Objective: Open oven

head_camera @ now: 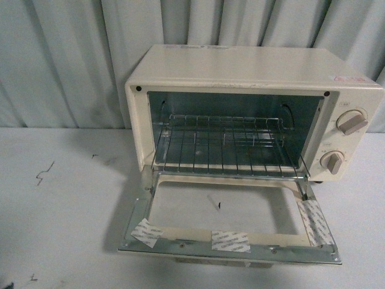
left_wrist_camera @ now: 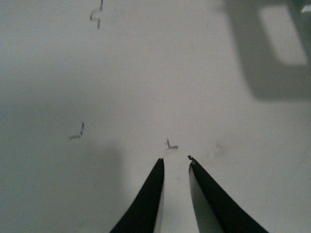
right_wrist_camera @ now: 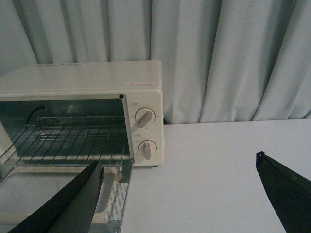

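oven [head_camera: 240, 78]: sits on the white table [head_camera: 60, 198] right up against the curtain [head_camera: 60, 54], roughly mid-table. Cream box, two beige knobs [head_camera: 351, 122] on its right-hand panel.

door [head_camera: 231, 232]: already folded all the way down, lying flat out in front of the oven mouth. Tape strips are stuck along its frame. Looks to me like the job is basically done.

rack [head_camera: 225, 147]: wire shelf just inside the oven mouth, nothing on it that I can see.

right gripper [right_wrist_camera: 180, 187]: jaws spread wide, holding nothing. It hangs in front of the oven near the knob side, one finger [right_wrist_camera: 73, 199] overlapping the door's corner in the wrist view. Can't tell if it's actually touching.

left gripper [left_wrist_camera: 176, 165]: jaws nearly together with a thin gap, nothing in them, pointing down at bare table well off to the oven's left.

risk 1: if the right arm swings toward the oven, that finger could catch the door's edge and flip it back up, or drag the whole oven.

risk 2: pressing down on the flat door could tip the light oven forward.

risk 3: a sideways drift could bump a knob and turn it.
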Controlling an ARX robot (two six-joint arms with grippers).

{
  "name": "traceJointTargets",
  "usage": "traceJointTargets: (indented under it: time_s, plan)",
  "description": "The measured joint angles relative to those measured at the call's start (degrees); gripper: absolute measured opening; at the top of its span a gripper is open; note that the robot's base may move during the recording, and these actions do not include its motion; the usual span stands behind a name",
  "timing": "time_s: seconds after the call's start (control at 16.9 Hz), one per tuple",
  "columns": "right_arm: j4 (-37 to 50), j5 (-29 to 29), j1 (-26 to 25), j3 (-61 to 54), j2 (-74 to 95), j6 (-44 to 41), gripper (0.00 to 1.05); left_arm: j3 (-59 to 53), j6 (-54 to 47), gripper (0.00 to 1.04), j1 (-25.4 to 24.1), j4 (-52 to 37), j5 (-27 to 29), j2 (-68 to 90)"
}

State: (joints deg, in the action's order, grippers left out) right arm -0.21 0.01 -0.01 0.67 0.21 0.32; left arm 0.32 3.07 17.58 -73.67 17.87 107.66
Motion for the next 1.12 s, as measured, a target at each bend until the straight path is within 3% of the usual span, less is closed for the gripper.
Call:
traceJointTargets:
  time_s: [0.12,0.35,0.53,0.65,0.94,1.12]
  plan:
    - [0.02,-0.02,0.0,0.0,0.0,0.02,0.98,-0.55,-1.49,0.01,-2.71,0.02,-2.95,-9.62]
    - [0.0,-0.02,0.0,0.0,0.0,0.0,0.98,-0.61,-2.05,0.02,-8.31,2.73,-8.57,-37.38]
    - [0.0,-0.02,0.0,0.0,0.0,0.0,0.98,-0.61,-2.05,0.02,-11.28,21.2,-11.41,-57.51]
    - [0.02,0.0,0.0,0.0,0.0,0.02,0.98,-0.59,-2.05,0.02,-17.55,32.59,-16.98,-69.24]
    - [0.0,0.0,0.0,0.0,0.0,0.02,0.98,-0.04,-2.05,0.02,-17.53,53.09,-17.84,-86.9]
    - [0.0,0.0,0.0,0.0,0.0,0.0,0.98,-0.04,-2.05,0.02,-17.53,57.46,-17.84,-91.34]
